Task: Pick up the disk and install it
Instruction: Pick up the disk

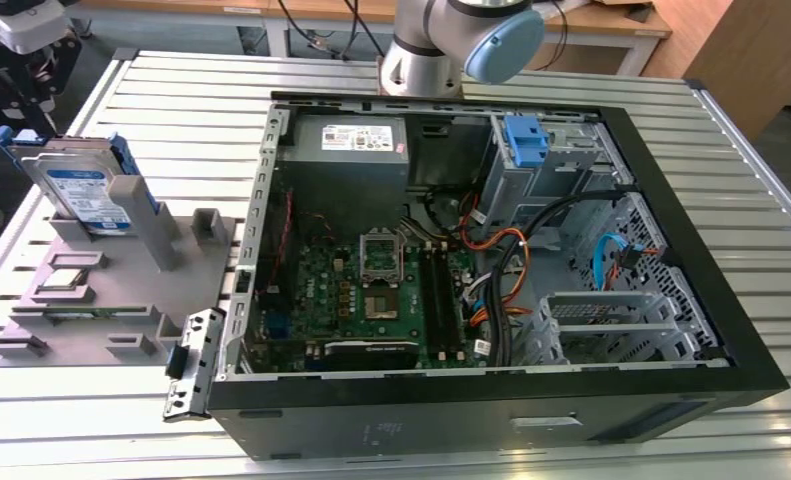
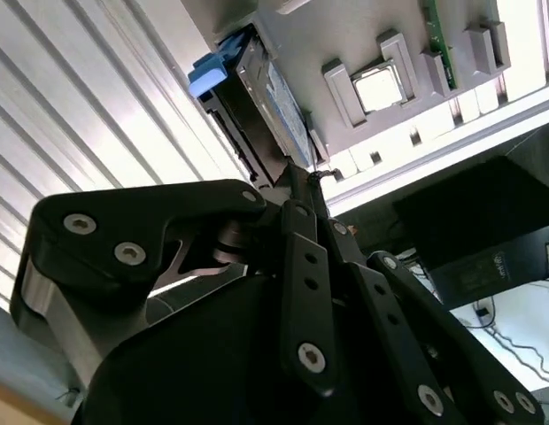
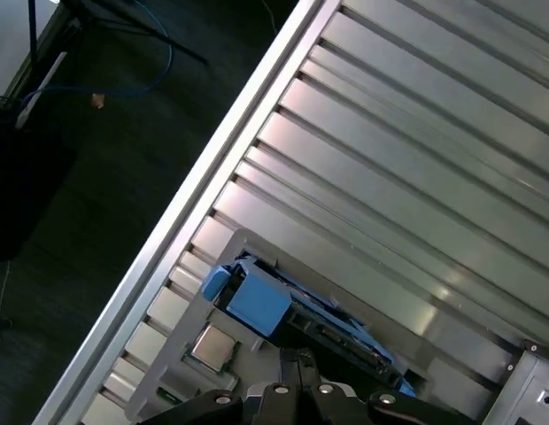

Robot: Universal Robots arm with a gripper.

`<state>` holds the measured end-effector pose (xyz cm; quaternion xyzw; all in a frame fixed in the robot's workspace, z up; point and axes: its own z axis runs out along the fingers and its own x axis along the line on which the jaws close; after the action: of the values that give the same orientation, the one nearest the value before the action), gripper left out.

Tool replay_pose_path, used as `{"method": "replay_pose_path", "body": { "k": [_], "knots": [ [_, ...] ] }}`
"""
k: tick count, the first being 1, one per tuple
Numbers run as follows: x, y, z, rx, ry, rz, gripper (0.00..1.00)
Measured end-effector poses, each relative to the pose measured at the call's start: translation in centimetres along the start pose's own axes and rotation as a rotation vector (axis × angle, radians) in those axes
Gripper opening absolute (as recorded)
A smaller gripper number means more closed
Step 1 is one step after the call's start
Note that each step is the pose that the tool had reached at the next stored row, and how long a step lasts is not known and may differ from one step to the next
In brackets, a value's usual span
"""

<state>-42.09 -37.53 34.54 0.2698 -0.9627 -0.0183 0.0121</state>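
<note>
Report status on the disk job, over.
Gripper shut, empty, hovering close by the disk. Disk upright in grey holder, outside computer case. Nothing seen between gripper and disk.

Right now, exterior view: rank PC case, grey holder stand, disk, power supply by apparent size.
1. PC case
2. grey holder stand
3. disk and power supply: look alike; the disk stands upright, so unranked.
</note>
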Motion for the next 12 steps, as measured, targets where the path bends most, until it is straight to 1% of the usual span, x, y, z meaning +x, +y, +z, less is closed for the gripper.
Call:
{"method": "replay_pose_path", "body": {
  "k": [12],
  "knots": [
    [0.00, 0.00, 0.07, 0.0029, 0.0090, -0.215, 0.11]
  ]
}}
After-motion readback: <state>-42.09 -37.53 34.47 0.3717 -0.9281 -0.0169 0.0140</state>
